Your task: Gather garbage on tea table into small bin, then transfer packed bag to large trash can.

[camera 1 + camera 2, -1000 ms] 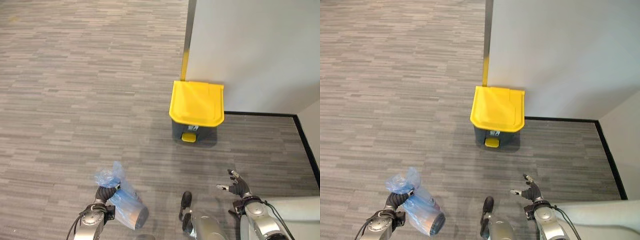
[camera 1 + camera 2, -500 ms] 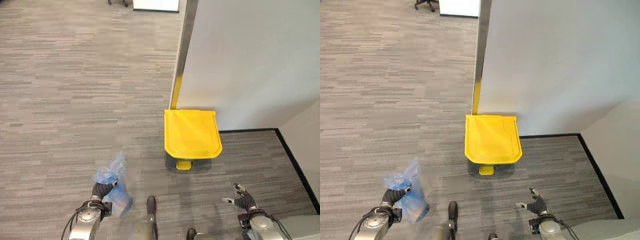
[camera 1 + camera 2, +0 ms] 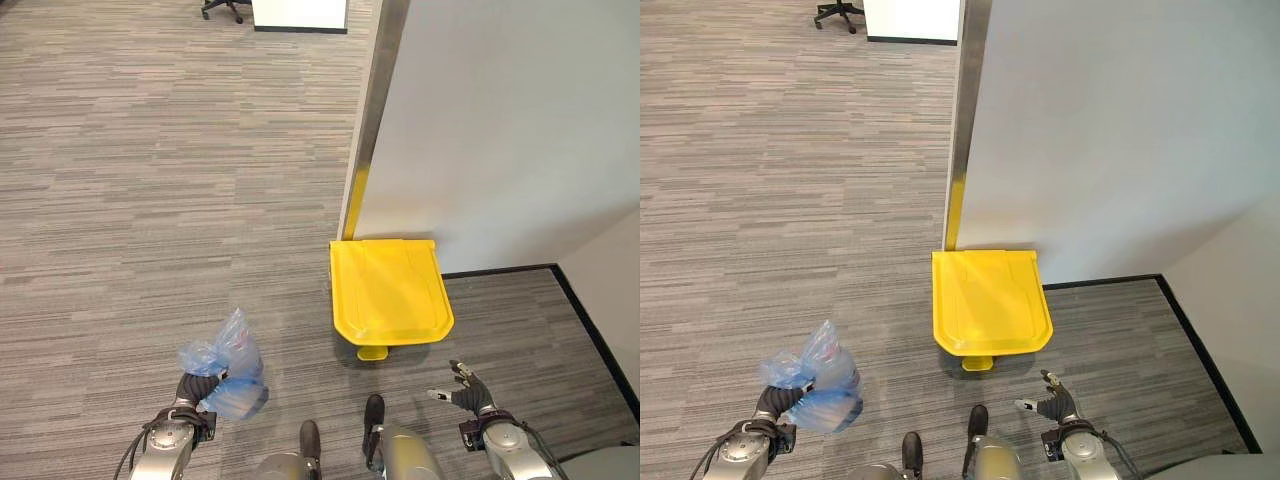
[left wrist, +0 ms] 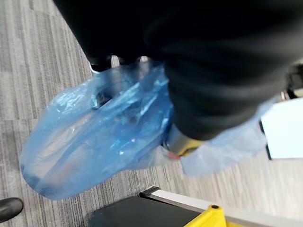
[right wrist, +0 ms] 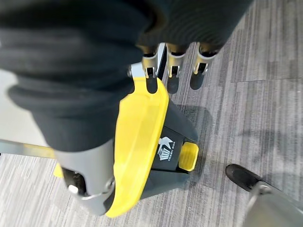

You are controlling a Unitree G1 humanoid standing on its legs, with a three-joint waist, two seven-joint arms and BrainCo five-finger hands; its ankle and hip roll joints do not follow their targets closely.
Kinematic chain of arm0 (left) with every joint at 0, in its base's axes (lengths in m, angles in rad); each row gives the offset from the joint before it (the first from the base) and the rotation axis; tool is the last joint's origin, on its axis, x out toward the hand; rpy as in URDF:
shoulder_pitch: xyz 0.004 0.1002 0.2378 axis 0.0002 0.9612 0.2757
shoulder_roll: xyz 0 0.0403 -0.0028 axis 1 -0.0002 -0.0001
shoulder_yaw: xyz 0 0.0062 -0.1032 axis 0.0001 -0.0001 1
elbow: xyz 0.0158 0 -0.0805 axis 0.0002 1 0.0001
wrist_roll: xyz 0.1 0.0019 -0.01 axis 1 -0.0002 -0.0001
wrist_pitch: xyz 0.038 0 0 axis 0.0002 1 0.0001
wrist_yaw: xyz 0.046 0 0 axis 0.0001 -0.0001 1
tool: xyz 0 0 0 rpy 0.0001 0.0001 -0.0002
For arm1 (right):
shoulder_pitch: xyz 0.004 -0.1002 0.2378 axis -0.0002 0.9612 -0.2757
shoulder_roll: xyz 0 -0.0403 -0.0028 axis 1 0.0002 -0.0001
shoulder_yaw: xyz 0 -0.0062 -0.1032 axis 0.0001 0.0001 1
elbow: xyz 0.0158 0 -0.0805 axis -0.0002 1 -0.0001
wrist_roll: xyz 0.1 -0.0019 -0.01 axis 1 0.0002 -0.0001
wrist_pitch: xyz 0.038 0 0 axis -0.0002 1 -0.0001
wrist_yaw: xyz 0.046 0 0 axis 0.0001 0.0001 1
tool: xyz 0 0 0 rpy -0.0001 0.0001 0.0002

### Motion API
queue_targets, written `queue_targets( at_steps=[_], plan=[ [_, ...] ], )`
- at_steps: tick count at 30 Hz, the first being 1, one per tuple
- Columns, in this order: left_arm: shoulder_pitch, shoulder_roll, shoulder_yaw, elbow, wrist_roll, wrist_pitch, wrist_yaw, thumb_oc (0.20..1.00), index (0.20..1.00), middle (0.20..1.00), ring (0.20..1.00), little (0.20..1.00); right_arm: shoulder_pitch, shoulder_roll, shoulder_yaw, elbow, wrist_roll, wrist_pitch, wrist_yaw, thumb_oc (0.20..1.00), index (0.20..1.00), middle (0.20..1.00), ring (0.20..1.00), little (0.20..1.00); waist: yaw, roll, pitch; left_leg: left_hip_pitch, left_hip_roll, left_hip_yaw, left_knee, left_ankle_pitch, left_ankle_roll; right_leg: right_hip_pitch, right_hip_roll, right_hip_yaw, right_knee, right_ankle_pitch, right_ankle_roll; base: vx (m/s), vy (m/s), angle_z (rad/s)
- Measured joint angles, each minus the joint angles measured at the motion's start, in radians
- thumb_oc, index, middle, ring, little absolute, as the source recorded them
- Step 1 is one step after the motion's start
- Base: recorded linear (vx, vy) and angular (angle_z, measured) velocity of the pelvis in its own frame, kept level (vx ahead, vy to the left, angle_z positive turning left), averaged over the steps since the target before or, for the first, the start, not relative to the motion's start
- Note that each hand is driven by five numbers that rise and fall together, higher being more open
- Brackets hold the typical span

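A large trash can (image 3: 390,293) with a yellow lid and dark grey body stands shut against the white wall; its yellow foot pedal (image 5: 188,156) faces me. My left hand (image 3: 195,388) at the lower left is shut on the gathered neck of a full blue plastic bag (image 3: 228,375), which hangs off the carpet and shows bulging in the left wrist view (image 4: 99,142). My right hand (image 3: 468,392) hovers open at the lower right, just in front of the can and to the right of the pedal, holding nothing.
A white wall (image 3: 500,130) with a metal corner post (image 3: 372,110) rises behind the can. A black skirting strip (image 3: 590,320) marks a corner at the right. Open grey carpet stretches to the left. An office chair's base (image 3: 222,8) shows far back.
The camera has moved closer to the can, which sits lower in view. The bag still hangs from my left hand; my right hand has sunk a little, fingers still spread.
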Motion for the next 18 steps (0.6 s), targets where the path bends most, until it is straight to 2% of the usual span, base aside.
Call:
queue_targets(
  at_steps=[2,7,11,15,18],
  plan=[
    [0.027,-0.009,0.0,0.0,0.0,0.0,0.0,0.2,0.2,0.2,0.2,0.2,0.013,-0.001,-0.027,0.002,0.0,0.0,-0.001,1.0,1.0,1.0,1.0,1.0,0.003,0.007,-0.024,0.014,0.028,-0.002,0.002,-0.006,-0.009,0.054,0.04,-0.005,-0.083,0.038,-0.016,0.1,-0.072,-0.09],
    [0.03,-0.017,0.0,0.0,0.0,0.001,-0.001,0.2,0.2,0.2,0.2,0.2,0.02,-0.035,-0.036,0.0,0.001,0.0,-0.002,1.0,1.0,1.0,1.0,1.0,-0.001,0.016,-0.045,0.031,0.069,-0.006,0.0,-0.016,-0.026,0.121,0.095,-0.009,-0.192,0.084,-0.063,0.06,-0.04,-0.07],
    [0.027,-0.041,-0.001,-0.001,0.0,0.001,-0.003,0.2,0.2,0.2,0.2,0.2,0.028,-0.04,-0.04,0.0,0.002,-0.001,-0.001,1.0,1.0,1.0,1.0,1.0,-0.006,0.025,-0.058,0.046,0.079,-0.004,-0.008,-0.018,-0.038,0.139,0.105,-0.006,-0.203,0.075,-0.052,0.02,0.008,-0.03],
    [0.031,-0.042,-0.002,-0.001,0.0,0.001,-0.003,0.2,0.2,0.2,0.2,0.2,0.041,-0.04,-0.041,0.0,0.002,-0.001,-0.001,1.0,1.0,1.0,1.0,1.0,-0.006,0.019,-0.06,0.043,0.071,-0.003,-0.015,-0.017,-0.043,0.134,0.098,-0.002,-0.203,0.077,-0.048,-0.04,0.065,-0.03],
    [0.025,-0.025,-0.002,-0.001,0.0,0.001,-0.003,0.2,0.2,0.2,0.2,0.2,0.037,-0.032,-0.04,0.001,0.002,0.0,-0.001,1.0,1.0,1.0,1.0,1.0,-0.005,-0.025,-0.065,-0.002,0.061,0.0,0.016,-0.017,-0.041,0.094,0.089,0.006,-0.201,0.095,-0.029,-0.12,0.143,-0.05]
  ],
)
